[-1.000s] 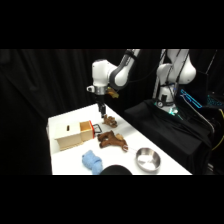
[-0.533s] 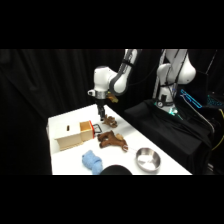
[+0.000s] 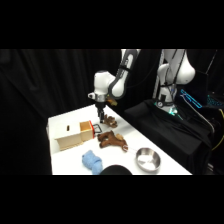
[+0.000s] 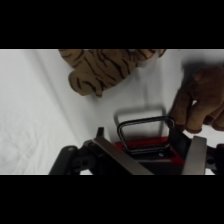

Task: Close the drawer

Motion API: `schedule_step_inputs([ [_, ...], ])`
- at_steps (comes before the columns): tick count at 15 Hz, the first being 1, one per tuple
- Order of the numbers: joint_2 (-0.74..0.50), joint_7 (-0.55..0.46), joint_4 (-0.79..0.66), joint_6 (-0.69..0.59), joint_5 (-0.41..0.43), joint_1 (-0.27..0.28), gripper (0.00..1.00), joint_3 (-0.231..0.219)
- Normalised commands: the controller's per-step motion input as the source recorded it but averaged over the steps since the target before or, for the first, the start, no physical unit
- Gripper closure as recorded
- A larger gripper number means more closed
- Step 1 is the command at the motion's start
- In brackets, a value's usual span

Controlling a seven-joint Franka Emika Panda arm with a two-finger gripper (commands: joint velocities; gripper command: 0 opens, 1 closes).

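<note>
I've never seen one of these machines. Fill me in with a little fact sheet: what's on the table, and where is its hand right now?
Table: white table
Box: light wooden box with a dark slot
Drawer: red-orange front, dark handle, at the box's end
Hand: above the drawer's handle
Handle: dark loop between the hand's two fingers
Toys: brown plush toys beside the drawer
Cloth: blue cloth near the front edge
Bowl: metal bowl
</note>
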Motion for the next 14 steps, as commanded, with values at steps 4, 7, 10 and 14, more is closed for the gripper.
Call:
schedule_step_inputs([
  [4, 0.21, -0.19, 0.19, 0.13, 0.136, -0.152, 0.00, 0.139],
  [7, 0.25, -0.15, 0.22, 0.12, 0.094, -0.124, 0.00, 0.119],
  [10, 0.22, -0.12, 0.24, 0.09, 0.056, -0.115, 0.00, 0.107],
  [14, 0.15, -0.08, 0.24, 0.05, 0.004, -0.090, 0.00, 0.073],
])
